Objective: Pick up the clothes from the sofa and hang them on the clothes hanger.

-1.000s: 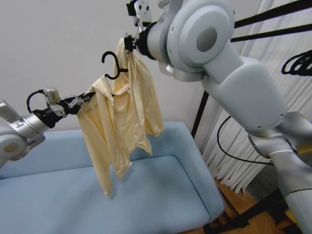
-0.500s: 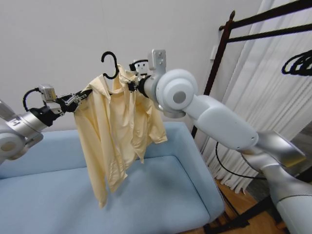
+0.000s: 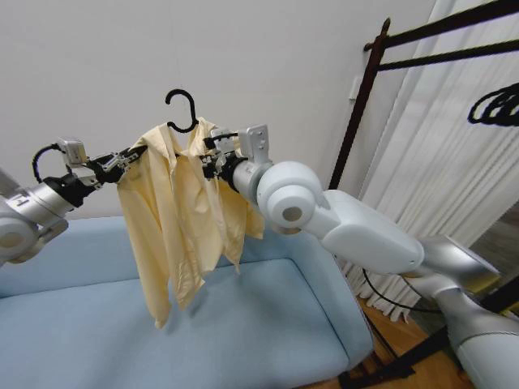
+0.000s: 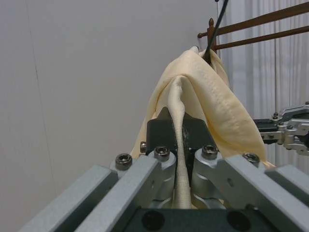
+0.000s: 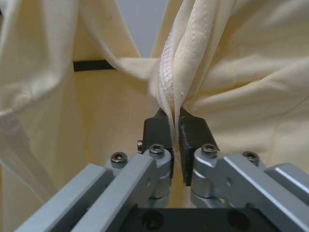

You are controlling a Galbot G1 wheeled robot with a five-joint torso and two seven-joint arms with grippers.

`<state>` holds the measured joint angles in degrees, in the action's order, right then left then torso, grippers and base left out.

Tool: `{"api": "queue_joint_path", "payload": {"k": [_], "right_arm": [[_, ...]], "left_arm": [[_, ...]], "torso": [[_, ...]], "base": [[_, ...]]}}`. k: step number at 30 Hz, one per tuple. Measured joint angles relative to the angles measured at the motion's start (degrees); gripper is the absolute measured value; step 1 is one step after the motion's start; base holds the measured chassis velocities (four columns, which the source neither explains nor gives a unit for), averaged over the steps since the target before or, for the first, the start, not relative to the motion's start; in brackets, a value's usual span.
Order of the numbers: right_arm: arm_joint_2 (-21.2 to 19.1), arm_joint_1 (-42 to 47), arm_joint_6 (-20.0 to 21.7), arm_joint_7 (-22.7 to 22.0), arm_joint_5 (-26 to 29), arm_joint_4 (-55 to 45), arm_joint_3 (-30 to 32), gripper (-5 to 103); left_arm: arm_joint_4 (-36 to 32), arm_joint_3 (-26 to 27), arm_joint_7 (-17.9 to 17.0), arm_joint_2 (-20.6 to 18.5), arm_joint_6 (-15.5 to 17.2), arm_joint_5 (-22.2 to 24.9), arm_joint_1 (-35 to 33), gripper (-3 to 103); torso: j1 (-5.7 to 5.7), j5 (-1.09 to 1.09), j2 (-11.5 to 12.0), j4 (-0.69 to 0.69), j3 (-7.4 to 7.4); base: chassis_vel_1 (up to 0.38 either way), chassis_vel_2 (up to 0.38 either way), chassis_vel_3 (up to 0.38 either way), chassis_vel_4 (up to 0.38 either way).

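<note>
A pale yellow shirt (image 3: 182, 211) hangs in the air on a black hanger (image 3: 180, 108), above the light blue sofa (image 3: 243, 340). My left gripper (image 3: 123, 160) is shut on the shirt's left shoulder seam (image 4: 181, 145). At the shirt's right shoulder, my right gripper (image 3: 209, 162) is starting to open around a fold of the shirt (image 5: 171, 96). The black hanger bar (image 5: 94, 65) shows behind the cloth in the right wrist view. The shirt's body and sleeves dangle free below both grippers.
A dark wooden clothes rack (image 3: 365, 89) stands at the right with another black hanger (image 3: 496, 104) on it. White curtains (image 3: 438, 186) hang behind the rack. A plain white wall lies behind the sofa. A black cable (image 3: 381, 267) loops down beside the sofa arm.
My right arm has swung down and to the left, lowering its end of the shirt. The shirt and hanger now hang level between both grippers.
</note>
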<state>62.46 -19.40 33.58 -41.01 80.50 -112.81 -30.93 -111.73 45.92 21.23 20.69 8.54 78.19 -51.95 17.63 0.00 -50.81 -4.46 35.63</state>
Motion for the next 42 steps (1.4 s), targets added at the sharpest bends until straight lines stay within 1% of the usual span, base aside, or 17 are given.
{"api": "queue_joint_path", "payload": {"k": [1,2,4,5,8,9,10,11,15,18,20,21,24,30,34,40,42], "right_arm": [[-0.76,0.06,0.13,0.48,-0.50,-0.02,-0.04,13],[-1.36,0.07,0.16,0.62,-0.68,-0.13,-0.04,13],[-2.67,0.07,0.20,0.93,-0.73,-0.57,0.01,24],[-2.67,0.07,0.20,0.93,-0.73,-0.57,0.01,24],[-4.99,0.27,-0.07,2.57,-2.09,-1.06,0.22,39],[-5.85,0.39,-0.43,3.24,-2.61,-1.32,0.31,39],[-6.49,0.48,-0.63,3.64,-2.92,-1.52,0.40,45],[-6.49,0.48,-0.63,3.64,-2.92,-1.52,0.40,45],[-10.12,0.76,-1.40,5.68,-4.02,-2.86,1.87,67],[-10.86,0.68,-1.93,6.60,-5.20,-1.68,2.24,72],[-10.67,0.34,-2.65,6.81,-5.76,0.03,2.40,83],[-10.67,0.34,-2.65,6.81,-5.76,0.03,2.40,83],[-8.44,-0.12,-3.59,5.36,-5.35,2.87,3.06,97],[-5.00,-0.51,-4.62,3.48,-4.61,7.79,4.54,100],[-4.54,-0.38,-5.02,3.31,-3.47,10.48,5.57,100],[-4.88,0.46,-5.81,1.99,1.32,12.15,7.90,100],[-5.92,0.60,-5.88,1.86,2.98,11.07,8.76,100]], "left_arm": [[0.21,0.09,0.29,0.14,-0.03,0.22,0.04,2],[0.37,0.11,0.45,0.28,-0.09,0.31,0.15,2],[0.73,0.12,0.51,0.51,-0.20,0.69,0.47,2],[0.73,0.12,0.51,0.51,-0.20,0.69,0.47,2],[1.05,0.36,0.61,0.60,-0.29,1.34,0.74,2],[1.11,0.51,0.89,0.61,-0.32,1.47,0.74,2],[1.15,0.60,1.06,0.60,-0.34,1.53,0.74,2],[1.15,0.60,1.06,0.60,-0.34,1.53,0.74,2],[1.56,1.06,1.95,0.57,-0.50,2.27,0.74,2],[1.56,1.29,2.76,0.57,-0.50,2.48,0.70,2],[1.43,1.36,3.18,0.55,-0.50,2.54,0.57,2],[1.43,1.36,3.18,0.55,-0.50,2.54,0.57,2],[1.17,1.44,3.84,0.43,-0.50,2.55,0.41,2],[0.73,1.59,4.53,0.24,-0.50,2.55,0.11,2],[0.61,1.67,5.03,0.11,-0.50,2.56,0.03,2],[0.68,1.68,5.34,-0.15,-0.50,2.60,0.06,2],[1.03,1.65,5.44,-0.28,-0.51,2.60,0.06,2]], "torso": [[0.00,0.00,0.00,-0.01,0.00],[0.00,0.00,0.00,-0.01,0.00],[0.00,0.00,0.00,-0.01,0.00],[0.00,0.00,0.00,-0.01,0.00],[0.00,0.00,0.00,-0.01,0.00],[0.00,0.00,0.00,0.00,0.00],[0.00,0.01,0.00,-0.01,0.00],[0.00,0.01,0.00,-0.01,0.00],[-0.01,0.01,0.00,-0.01,-0.01],[-0.01,0.01,0.00,-0.01,-0.01],[-0.01,0.01,0.00,-0.02,-0.01],[-0.01,0.01,0.00,-0.02,-0.01],[0.00,0.01,0.00,0.00,0.00],[0.00,-0.01,0.00,0.02,0.00],[0.00,-0.01,0.00,-0.01,0.00],[0.00,0.00,0.00,-0.01,0.00],[0.00,0.00,0.00,-0.01,0.00]], "base": [[0.000,0.000,0.000,0.000],[0.000,0.000,0.000,0.000],[0.000,0.000,0.000,0.000],[0.000,0.000,0.000,0.000],[0.000,0.000,0.000,0.000],[0.000,0.000,0.000,0.000],[0.000,0.000,0.000,0.000],[0.000,0.000,0.000,0.000],[0.000,0.000,0.000,0.000],[0.000,0.000,0.000,0.000],[0.000,0.000,0.000,0.000],[0.000,0.000,0.000,0.000],[0.000,0.000,0.000,0.000],[0.000,0.000,0.000,0.000],[0.000,0.000,0.000,0.000],[0.000,0.000,0.000,0.000],[0.000,0.000,0.000,0.000]]}}
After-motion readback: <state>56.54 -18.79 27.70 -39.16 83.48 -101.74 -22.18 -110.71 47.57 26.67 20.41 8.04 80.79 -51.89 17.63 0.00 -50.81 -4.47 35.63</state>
